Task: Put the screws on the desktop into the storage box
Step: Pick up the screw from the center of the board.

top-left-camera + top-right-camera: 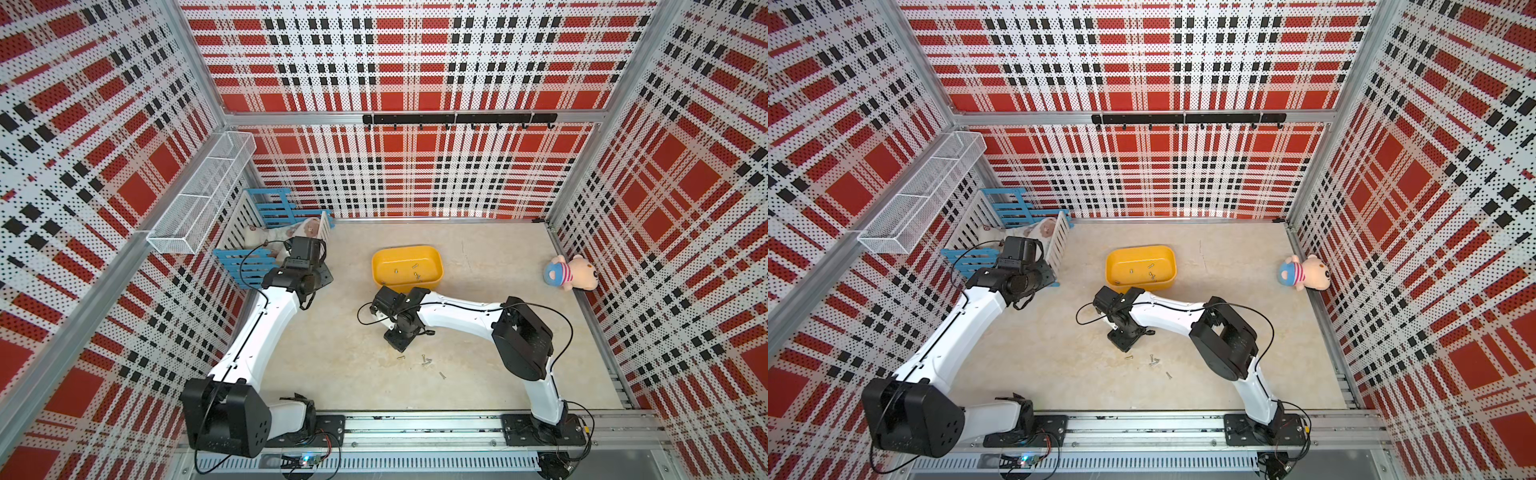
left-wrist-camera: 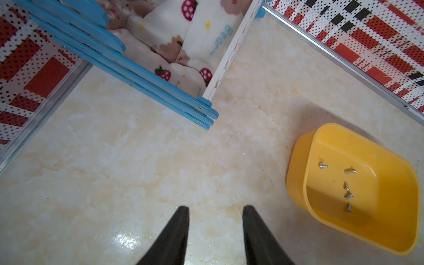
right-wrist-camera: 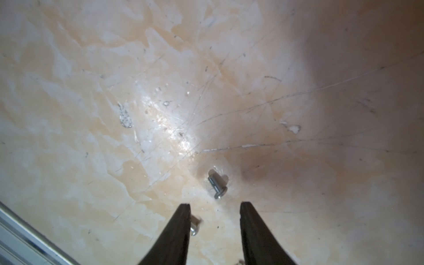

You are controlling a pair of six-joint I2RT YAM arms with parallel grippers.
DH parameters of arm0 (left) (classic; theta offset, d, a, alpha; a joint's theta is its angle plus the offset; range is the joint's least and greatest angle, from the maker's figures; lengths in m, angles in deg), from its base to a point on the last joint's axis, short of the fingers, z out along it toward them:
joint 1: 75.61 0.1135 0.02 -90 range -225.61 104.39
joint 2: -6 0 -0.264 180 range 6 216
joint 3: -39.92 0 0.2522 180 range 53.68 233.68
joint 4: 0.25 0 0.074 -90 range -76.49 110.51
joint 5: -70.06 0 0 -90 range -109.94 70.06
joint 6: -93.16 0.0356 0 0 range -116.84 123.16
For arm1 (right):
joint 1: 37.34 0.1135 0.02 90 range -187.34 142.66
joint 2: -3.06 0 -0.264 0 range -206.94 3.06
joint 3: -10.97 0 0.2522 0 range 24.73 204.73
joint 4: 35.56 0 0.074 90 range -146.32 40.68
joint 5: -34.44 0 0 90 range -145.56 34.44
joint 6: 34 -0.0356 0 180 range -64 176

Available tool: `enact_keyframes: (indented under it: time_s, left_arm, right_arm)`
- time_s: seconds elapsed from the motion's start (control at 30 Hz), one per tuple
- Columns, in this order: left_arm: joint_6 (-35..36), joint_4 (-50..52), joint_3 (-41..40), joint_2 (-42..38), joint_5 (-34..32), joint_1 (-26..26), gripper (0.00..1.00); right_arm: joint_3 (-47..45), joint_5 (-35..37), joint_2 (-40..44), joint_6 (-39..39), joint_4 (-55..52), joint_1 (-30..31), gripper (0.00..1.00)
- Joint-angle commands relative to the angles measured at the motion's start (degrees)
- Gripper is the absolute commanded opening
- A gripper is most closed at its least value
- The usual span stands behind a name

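Right fingers [image 3: 179, 231] apart near a stubby, seemingly round-headed silver screw [image 3: 216, 186]; left fingers [image 2: 176, 231] apart.

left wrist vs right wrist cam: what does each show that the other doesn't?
Left wrist only: the yellow storage box holding five screws, the blue-and-white slatted crate with strawberry-print fleece inside, and the plaid wall.
Right wrist only: a loose screw lying just ahead of the right end effector, and a second screw, blurred, right beside one finger.
Both: the beige marbled desktop and an open end effector; the left end effector has only bare surface ahead.
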Motion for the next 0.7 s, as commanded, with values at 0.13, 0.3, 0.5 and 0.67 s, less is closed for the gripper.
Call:
enact_keyframes:
  time_s: [0.13, 0.3, 0.5, 0.67]
  left_arm:
    - [0.3, -1.04, -0.96, -1.35, 0.2, 0.5, 0.45]
    - [0.37, -1.17, -1.14, -1.53, 0.18, 0.5, 0.45]
    - [0.36, -1.12, -1.35, -1.57, 0.03, 0.57, 0.45]
    - [0.38, -1.17, -1.34, -1.8, -0.01, 0.52, 0.45]
  right_arm:
    - [1.45, 0.0, -1.85, 0.04, 0.05, 0.35, 0.44]
    - [1.64, 0.34, -2.73, -0.13, 0.2, 0.36, 0.44]
    - [1.8, 0.52, -3.5, -0.22, 0.54, 0.36, 0.42]
    - [1.56, 0.7, -3.67, -0.22, 0.61, 0.35, 0.4]
